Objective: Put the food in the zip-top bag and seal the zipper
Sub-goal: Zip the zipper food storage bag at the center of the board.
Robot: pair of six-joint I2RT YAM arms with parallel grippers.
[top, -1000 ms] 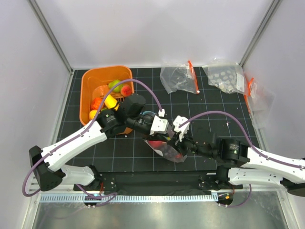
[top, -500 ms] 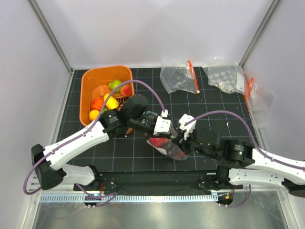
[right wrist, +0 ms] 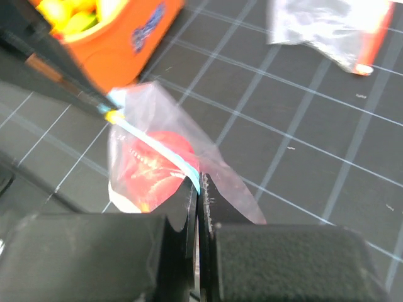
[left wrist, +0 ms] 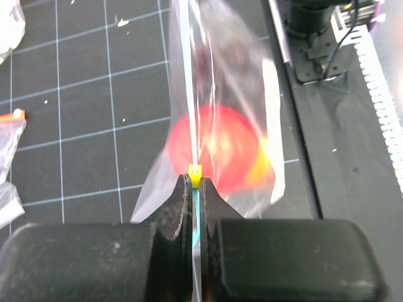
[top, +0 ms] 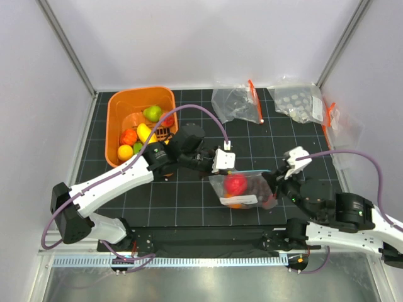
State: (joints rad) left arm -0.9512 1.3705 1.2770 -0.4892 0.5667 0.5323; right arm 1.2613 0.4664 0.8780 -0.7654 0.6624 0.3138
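While the clear crinkly plastic zip-top bag [top: 242, 189] is held stretched between both hands over the front of the black gridded table [top: 189, 201], sealing is judged to be the step in hand.

Left hand [left wrist: 196, 189]: closed tight on the thin light-blue zipper strip [left wrist: 184, 75], with a small yellow tab [left wrist: 196, 177] seated right at the fingertips. Right hand [right wrist: 198, 185]: likewise pinched shut on the opposite end of the same strip.

A round red glossy toy fruit [left wrist: 217, 148] is seen inside the bag, with something orange-yellow beside it that cannot be identified. Whether the strip is already pressed closed along its length cannot be told. More toy food is seen in the orange plastic basket [top: 116, 110], well apart at the left rear.

Judgement for a good seal: the strip is to be kept taut and straight between the two grips. One grip is best used as an anchor while the other is slid along the strip under a light pinch. Hard pulling is to be avoided, since the film could slip free. The fruit's weight is best kept hanging below the mouth.
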